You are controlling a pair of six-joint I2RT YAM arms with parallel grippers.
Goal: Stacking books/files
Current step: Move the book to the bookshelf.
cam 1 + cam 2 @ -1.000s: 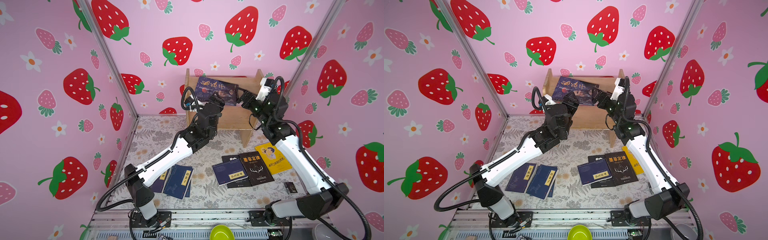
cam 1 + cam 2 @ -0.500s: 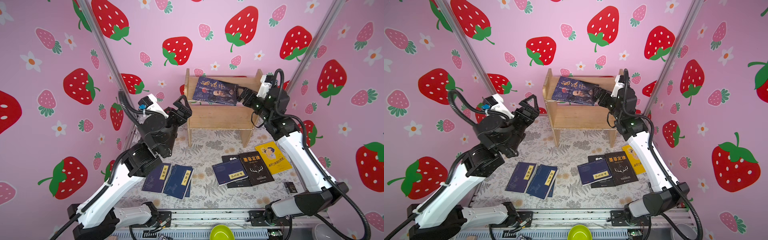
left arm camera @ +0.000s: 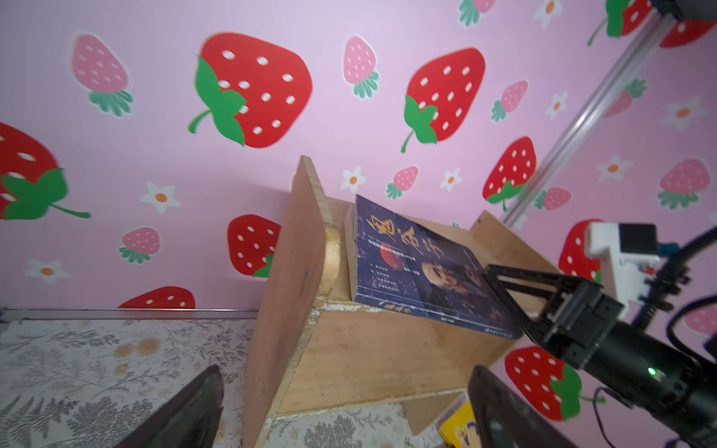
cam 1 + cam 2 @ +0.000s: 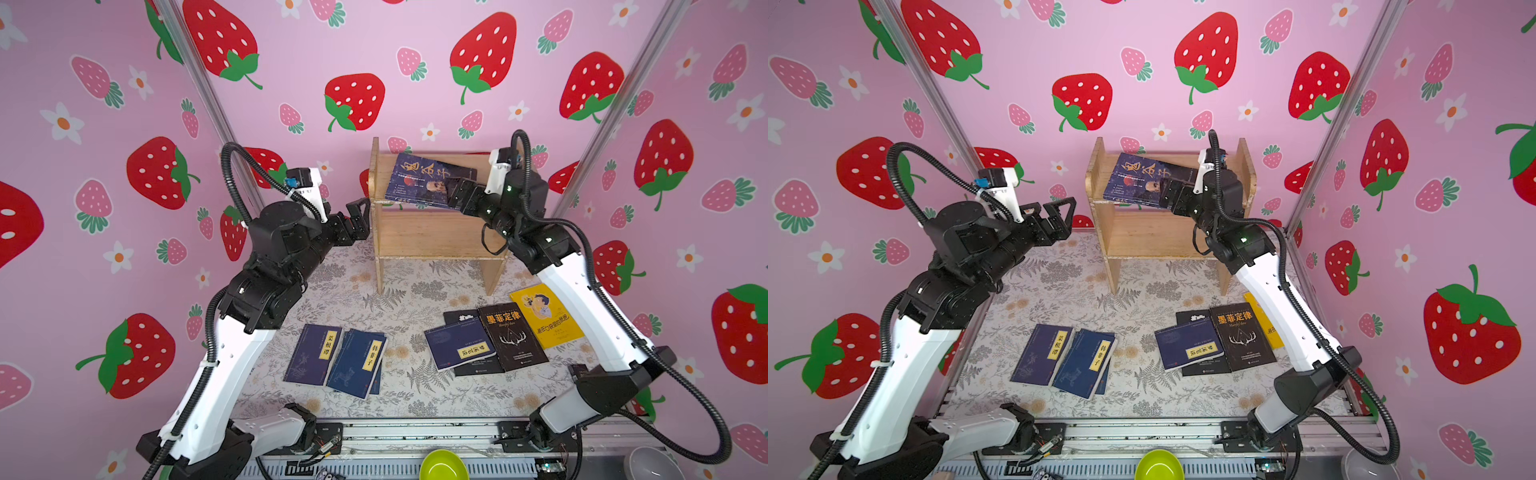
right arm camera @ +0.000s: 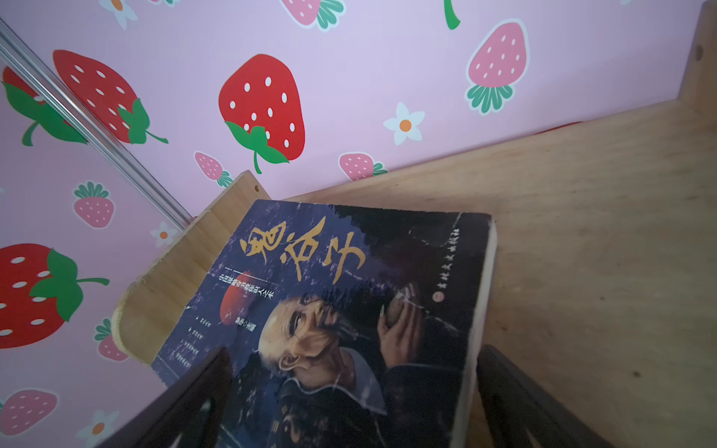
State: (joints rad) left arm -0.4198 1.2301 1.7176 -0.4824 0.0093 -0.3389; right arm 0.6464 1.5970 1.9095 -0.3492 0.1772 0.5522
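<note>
A blue portrait book (image 4: 419,176) (image 5: 349,287) lies skewed on top of the wooden shelf (image 4: 436,235), one corner over the front edge. My right gripper (image 4: 453,192) (image 5: 349,407) is open, its fingers straddling the book's near end without pinching it. My left gripper (image 4: 359,212) (image 3: 345,419) hangs open and empty just left of the shelf. On the table lie two navy books with yellow labels (image 4: 316,353) (image 4: 358,362), a third navy one (image 4: 457,345) on a black book (image 4: 462,316), another black book (image 4: 513,337) and a yellow book (image 4: 547,316).
Pink strawberry walls close in the table on three sides. The shelf (image 4: 1167,237) stands against the back wall on legs, with a gap under it. At the front edge sit a green bowl (image 4: 442,466) and a white bowl (image 4: 650,463).
My left arm has drawn back from the book on the shelf to the shelf's left side, and its gripper has opened wider. The right gripper has opened a little and stayed at the book.
</note>
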